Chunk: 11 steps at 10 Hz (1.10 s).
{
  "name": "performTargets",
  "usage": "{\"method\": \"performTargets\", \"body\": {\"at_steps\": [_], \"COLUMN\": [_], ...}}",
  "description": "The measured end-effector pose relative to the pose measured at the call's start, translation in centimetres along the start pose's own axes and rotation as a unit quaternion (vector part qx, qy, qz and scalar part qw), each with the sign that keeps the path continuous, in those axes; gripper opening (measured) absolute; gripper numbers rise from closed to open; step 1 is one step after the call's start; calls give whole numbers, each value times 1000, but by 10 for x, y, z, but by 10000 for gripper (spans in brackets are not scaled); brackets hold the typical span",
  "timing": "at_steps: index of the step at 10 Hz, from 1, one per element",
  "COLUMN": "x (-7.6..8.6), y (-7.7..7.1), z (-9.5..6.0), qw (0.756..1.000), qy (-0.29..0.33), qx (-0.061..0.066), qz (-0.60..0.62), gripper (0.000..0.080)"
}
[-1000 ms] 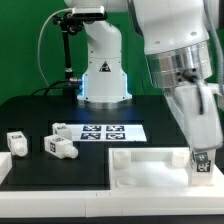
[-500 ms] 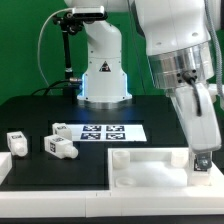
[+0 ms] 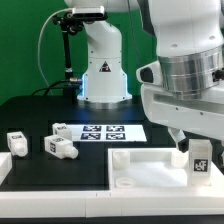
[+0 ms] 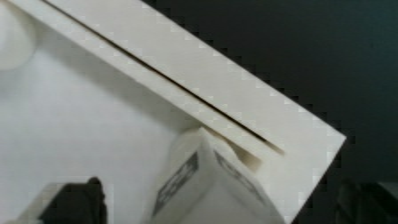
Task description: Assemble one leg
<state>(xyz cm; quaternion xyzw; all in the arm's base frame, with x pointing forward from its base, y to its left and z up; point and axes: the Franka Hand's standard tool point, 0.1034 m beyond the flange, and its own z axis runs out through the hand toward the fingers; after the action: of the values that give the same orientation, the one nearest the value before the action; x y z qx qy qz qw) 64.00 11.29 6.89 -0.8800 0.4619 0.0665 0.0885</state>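
You are seeing the leg [image 3: 201, 157] standing at the tray's [image 3: 140, 172] corner by the desk's [image 3: 40, 120] front edge; the arm has not risen, and the gripper is open.

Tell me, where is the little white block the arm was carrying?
The leg stands at the exterior view's right, on the near right corner of the big white tray, just under the arm.
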Motion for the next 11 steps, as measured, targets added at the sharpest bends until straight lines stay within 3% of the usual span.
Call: {"method": "performTargets", "body": {"at_steps": [3, 4, 5, 6, 8, 9, 10, 11], "x": [1, 3, 2, 1, 2, 3, 5, 4], "y": [0, -4, -8, -6, -6, -3, -1, -1], "z": [1, 2, 5, 5, 6, 7, 7, 7], "qw": [991, 974, 957, 959, 959, 959, 960, 960], "qy": [6, 44, 69, 63, 64, 62, 61, 61], "qx": [-3, -13, -12, -12, -12, -15, -18, -19], "qz": [-131, -221, -283, -276, -276, -275, -274, -274], "gripper": [649, 649, 649, 649, 425, 425, 285, 285]}}
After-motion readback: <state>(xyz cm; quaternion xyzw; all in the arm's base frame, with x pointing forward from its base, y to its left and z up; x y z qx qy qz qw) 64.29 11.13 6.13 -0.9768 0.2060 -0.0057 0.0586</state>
